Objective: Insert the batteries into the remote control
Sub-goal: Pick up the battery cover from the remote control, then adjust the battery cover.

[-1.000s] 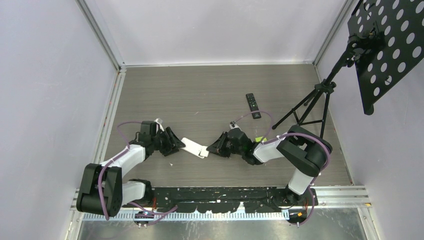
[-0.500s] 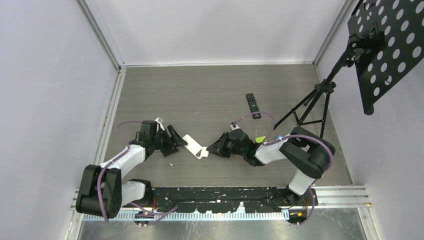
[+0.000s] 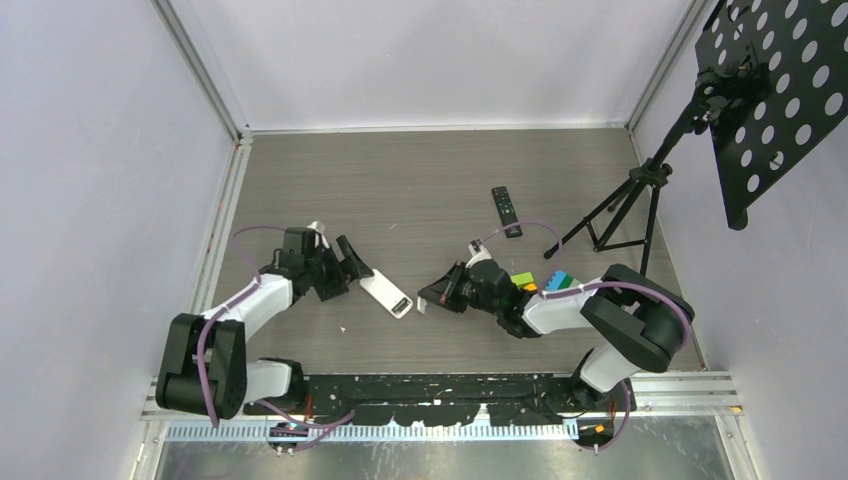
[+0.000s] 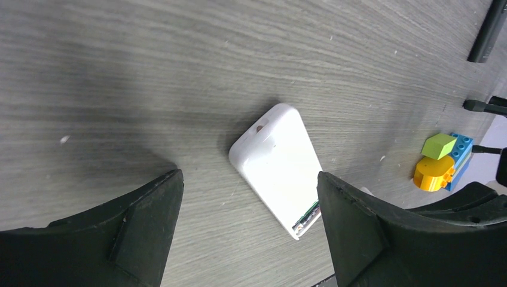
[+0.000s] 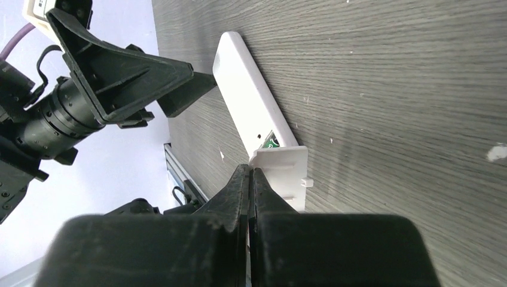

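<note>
Top external, left to right: shows black left gripper spread wide, empty, just beside slim white plastic remote control lying flat on grey table; finds white battery cover at its open end; meets black right gripper shut, tips at cover; looks light, stiff, slippery; calls for pinching across long edges; shows no batteries.

One white remote, one black remote, several coloured blocks, one tripod.
</note>
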`<action>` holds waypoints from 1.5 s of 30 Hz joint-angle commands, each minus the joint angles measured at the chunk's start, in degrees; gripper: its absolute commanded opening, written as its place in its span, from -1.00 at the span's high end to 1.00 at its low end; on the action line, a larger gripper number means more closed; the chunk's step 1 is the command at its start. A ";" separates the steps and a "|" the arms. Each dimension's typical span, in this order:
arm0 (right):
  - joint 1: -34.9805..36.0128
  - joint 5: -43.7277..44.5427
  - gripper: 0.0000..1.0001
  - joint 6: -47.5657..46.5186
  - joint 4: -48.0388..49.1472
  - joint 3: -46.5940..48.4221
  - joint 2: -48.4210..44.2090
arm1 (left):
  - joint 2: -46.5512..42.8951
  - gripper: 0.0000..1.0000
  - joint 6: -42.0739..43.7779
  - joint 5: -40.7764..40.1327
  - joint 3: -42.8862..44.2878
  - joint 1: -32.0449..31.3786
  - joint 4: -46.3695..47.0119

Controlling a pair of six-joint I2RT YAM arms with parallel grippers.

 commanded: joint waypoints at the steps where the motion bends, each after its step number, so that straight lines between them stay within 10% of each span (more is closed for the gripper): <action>1: 0.34 2.57 0.99 -0.44 3.67 -1.12 -3.66 | 3.47 -0.70 2.00 1.16 1.71 0.18 4.86; 17: 0.12 11.38 0.99 1.69 -8.58 4.20 -22.08 | -18.10 -0.92 -6.60 16.02 2.03 0.05 8.97; 22: -0.09 17.96 0.99 7.24 -12.03 6.04 -27.03 | -19.22 -0.93 -17.87 27.34 -0.93 -2.80 28.73; 31: -0.10 22.80 0.99 18.98 -19.53 8.81 -30.64 | -29.93 -0.71 11.80 0.60 -1.09 -20.87 23.66; 45: -0.10 23.23 0.99 22.59 -20.21 11.18 -29.96 | -17.25 -0.58 27.60 -1.05 1.48 -32.07 36.61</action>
